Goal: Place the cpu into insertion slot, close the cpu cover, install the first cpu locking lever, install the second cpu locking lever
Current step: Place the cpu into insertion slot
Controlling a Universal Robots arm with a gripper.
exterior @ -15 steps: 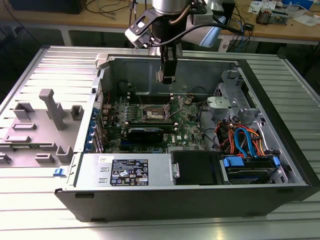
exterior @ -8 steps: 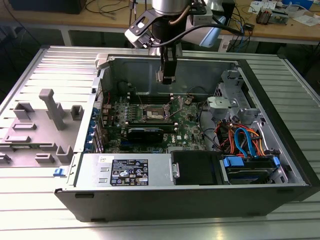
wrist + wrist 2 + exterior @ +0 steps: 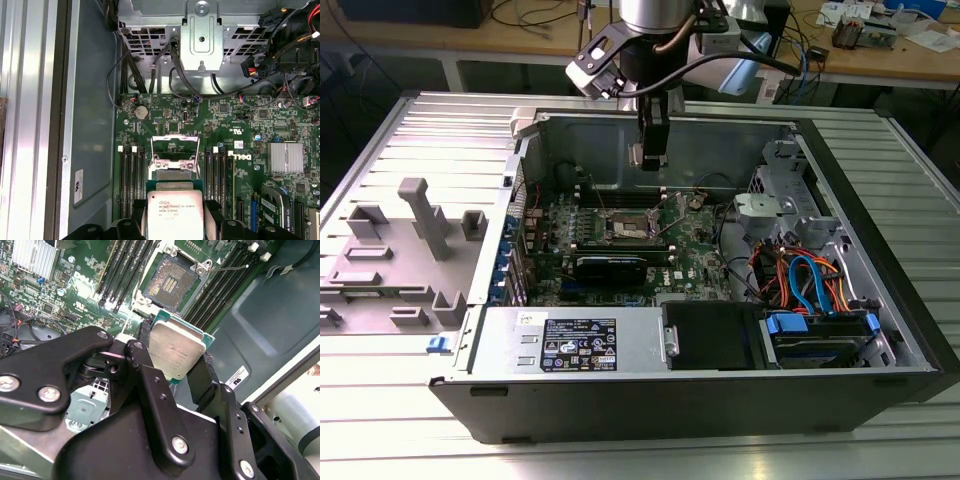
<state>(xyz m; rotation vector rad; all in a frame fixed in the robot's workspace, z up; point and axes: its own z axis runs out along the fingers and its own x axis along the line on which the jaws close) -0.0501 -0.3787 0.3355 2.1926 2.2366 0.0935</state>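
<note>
In the exterior view's upper centre, the gripper [image 3: 649, 155] hung over the case [image 3: 720, 400]. Its fingers [image 3: 202, 377] pinched the cpu [image 3: 176, 352] above the uncovered slot [image 3: 169, 284], not touching it.

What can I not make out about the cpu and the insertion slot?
- First wrist view: the picture's edge cuts off the cpu.
- Second wrist view: the tool hides the cpu's gripped edges.
- Exterior view: the insertion slot is too small for detail.
</note>
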